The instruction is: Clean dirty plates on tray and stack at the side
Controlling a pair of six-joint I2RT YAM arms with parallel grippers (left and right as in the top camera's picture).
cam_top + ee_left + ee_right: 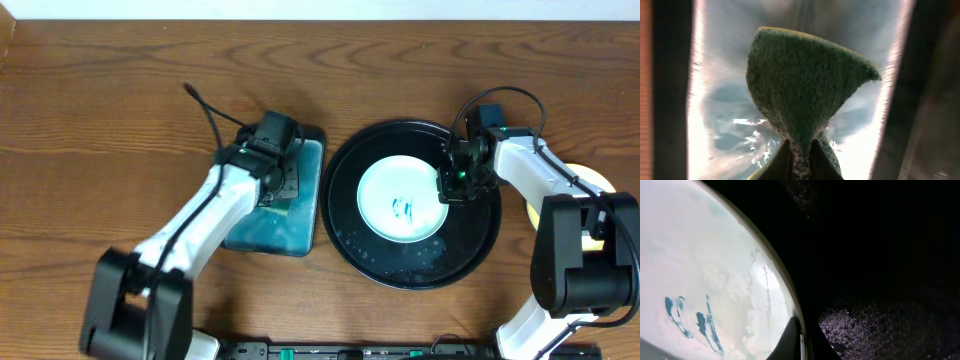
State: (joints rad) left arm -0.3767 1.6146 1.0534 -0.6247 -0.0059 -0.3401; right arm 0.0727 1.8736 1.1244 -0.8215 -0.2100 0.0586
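A pale mint-white plate [400, 200] with teal scribble marks lies in the middle of the round black tray [350, 225]. My right gripper [455, 185] is shut on the plate's right rim; in the right wrist view the fingers [800, 342] pinch the rim of the plate [705, 270] over the wet tray [880, 255]. My left gripper [275, 185] is over the basin and is shut on a green sponge [805, 85], fingers [800, 160] pinching its middle. A yellow plate [597, 181] lies on the tabletop at the far right, partly hidden by my right arm.
A rectangular basin of blue water [300, 225] stands just left of the tray, its water [725, 110] rippling below the sponge. Water drops speckle the tray's front. Brown wood-grain tabletop [100, 100] spreads to the left and back.
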